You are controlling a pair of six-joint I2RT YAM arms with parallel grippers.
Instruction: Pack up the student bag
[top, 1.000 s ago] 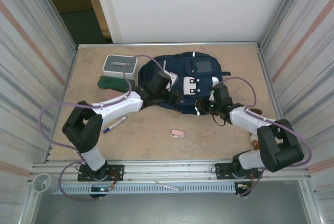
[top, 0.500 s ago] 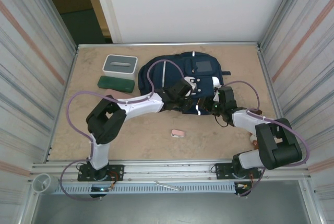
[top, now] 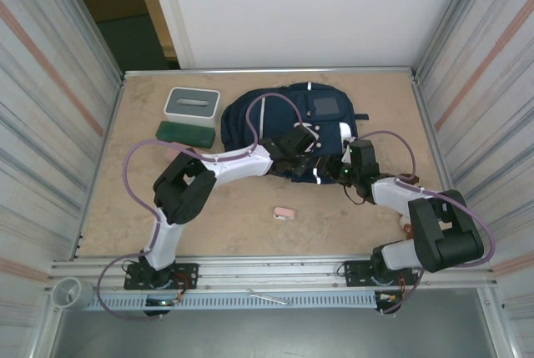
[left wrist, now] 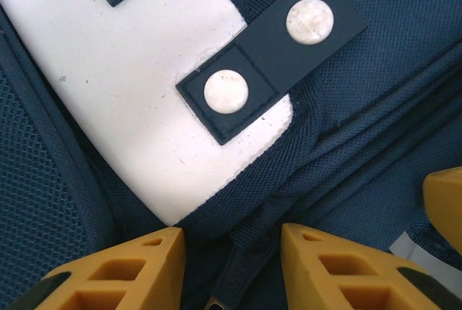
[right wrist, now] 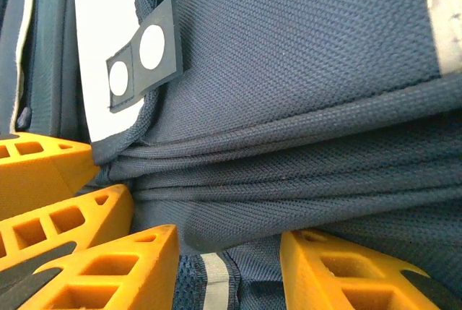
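From above, the student bag (top: 238, 123) lies flat at the far middle of the table (top: 234, 208), with a grey-and-white box (top: 192, 104) and a green case (top: 185, 133) to its left and a small pink object (top: 284, 214) well apart on the near side. Both arms reach over its near edge: the left gripper (top: 310, 151) sits on the bag just below the white patch (top: 321, 134), and the right gripper (top: 335, 169) is just beside it at the bag's near hem. In the left wrist view, the left gripper (left wrist: 231, 252) is partly closed, its yellow fingers (left wrist: 130, 270) standing apart on either side of a ridge of navy fabric carrying a zipper pull (left wrist: 229, 285). The white patch with its round snaps (left wrist: 226, 92) lies directly beyond the fingertips. In the right wrist view, the right gripper (right wrist: 229, 252) is likewise partly closed and pinches a bunched fold of the bag that bears a reflective stripe (right wrist: 214, 281). Creased navy cloth rises just past the fingers, and the left gripper's yellow fingers crowd in at the left edge.
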